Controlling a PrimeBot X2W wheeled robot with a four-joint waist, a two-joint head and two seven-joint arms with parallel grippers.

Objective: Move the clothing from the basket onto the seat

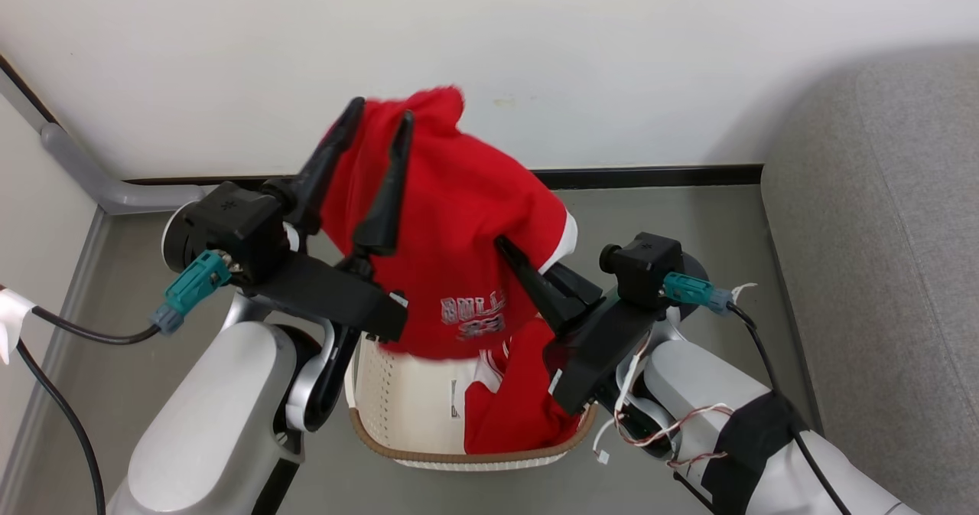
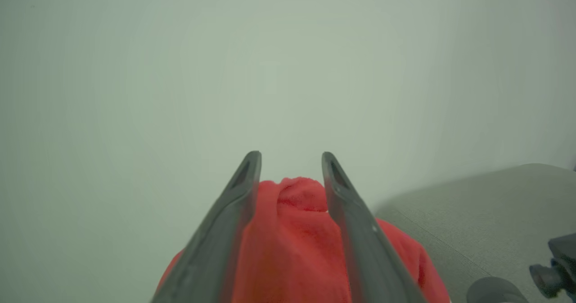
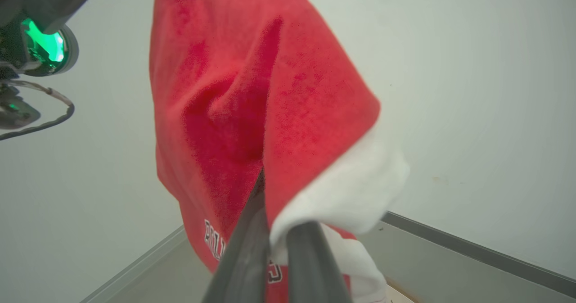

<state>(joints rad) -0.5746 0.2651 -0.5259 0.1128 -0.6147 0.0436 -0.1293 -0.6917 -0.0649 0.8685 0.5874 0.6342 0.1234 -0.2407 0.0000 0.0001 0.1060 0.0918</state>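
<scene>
the jersey (image 1: 451, 216) is held raised above the basket (image 1: 474, 454) and has not yet been carried to the seat (image 1: 879, 232), which lies to the right of the basket. the right gripper (image 1: 509, 249) is pinched on the jersey's white-trimmed edge, above the basket's right side. the left gripper (image 1: 378, 126) is spread above the basket's left side, with red cloth lying unclamped between its fingers. more red clothing (image 1: 512, 415) is seen inside the basket. the task is judged to be at an early stage: both garments are to be placed on the seat.

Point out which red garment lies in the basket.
The lower red garment, bunched against the basket's right side. The lettered jersey hangs raised above it.
</scene>
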